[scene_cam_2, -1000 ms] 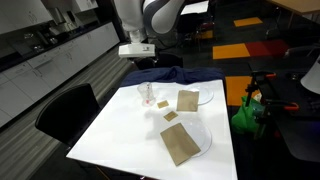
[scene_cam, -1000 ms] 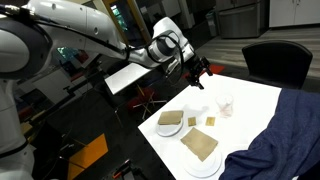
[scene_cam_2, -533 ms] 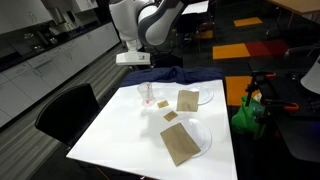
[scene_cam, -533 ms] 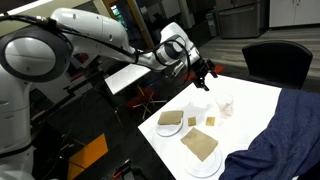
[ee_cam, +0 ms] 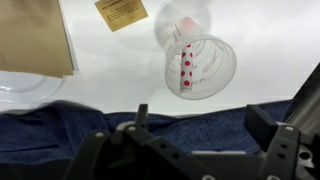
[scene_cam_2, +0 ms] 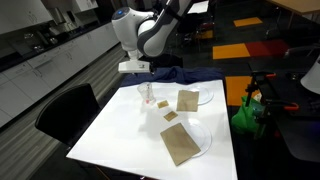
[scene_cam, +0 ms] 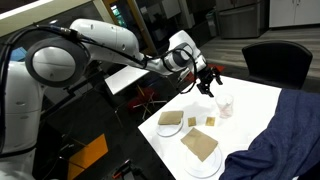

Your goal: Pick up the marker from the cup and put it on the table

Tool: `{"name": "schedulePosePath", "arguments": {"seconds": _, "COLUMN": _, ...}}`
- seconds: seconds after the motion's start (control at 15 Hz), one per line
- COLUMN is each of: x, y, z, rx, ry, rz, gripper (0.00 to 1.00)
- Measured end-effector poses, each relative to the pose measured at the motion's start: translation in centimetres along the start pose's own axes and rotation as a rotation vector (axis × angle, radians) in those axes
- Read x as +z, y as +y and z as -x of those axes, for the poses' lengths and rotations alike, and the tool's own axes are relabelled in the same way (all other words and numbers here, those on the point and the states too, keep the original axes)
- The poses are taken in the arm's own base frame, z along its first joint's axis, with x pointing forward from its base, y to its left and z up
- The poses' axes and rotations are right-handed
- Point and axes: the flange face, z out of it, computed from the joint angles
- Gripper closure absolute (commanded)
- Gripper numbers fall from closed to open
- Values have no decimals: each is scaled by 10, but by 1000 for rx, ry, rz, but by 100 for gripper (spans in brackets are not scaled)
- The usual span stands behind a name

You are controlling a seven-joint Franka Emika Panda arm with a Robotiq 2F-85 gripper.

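Note:
The cup (ee_cam: 200, 62), a small clear tumbler, stands on the large white table (ee_cam: 110, 90); it also shows in both exterior views (scene_cam: 225, 105) (scene_cam_2: 147, 94). The marker (ee_cam: 185, 68), a thin white stick with red dots, stands inside the cup. My gripper (ee_cam: 205, 118) is open and empty, hovering above and just to the side of the cup, over the blue cloth (ee_cam: 110, 120). In the exterior views the gripper (scene_cam: 206, 82) (scene_cam_2: 135, 68) hangs a little above the cup.
White plates with tan squares (scene_cam: 200, 143) (scene_cam_2: 187, 99) lie near the cup. A small tan tag (ee_cam: 121, 10) lies on the table. The blue cloth (scene_cam: 275, 135) drapes over one table side. A black chair (scene_cam_2: 62, 110) stands at another edge.
The arm has swung toward the cup, bringing the gripper closer above it. The cup, marker and plates have not moved.

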Motion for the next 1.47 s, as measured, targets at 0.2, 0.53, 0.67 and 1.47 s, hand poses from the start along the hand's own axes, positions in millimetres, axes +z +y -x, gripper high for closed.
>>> {"name": "schedulePosePath", "arguments": {"seconds": 0.2, "x": 14, "y": -2, "z": 1, "rx": 16, "ry": -6, "rz": 9, "gripper": 10}}
{"name": "schedulePosePath", "arguments": {"seconds": 0.53, "x": 32, "y": -9, "z": 1, "rx": 35, "ry": -9, "rz": 14, "gripper": 15}}
{"name": "schedulePosePath", "arguments": {"seconds": 0.67, "x": 38, "y": -12, "z": 0, "rx": 41, "ry": -5, "rz": 11, "gripper": 15}}
{"name": "schedulePosePath", "arguments": {"seconds": 1.47, "x": 67, "y": -28, "z": 2, "rx": 55, "ry": 14, "rz": 4, "gripper": 36}}
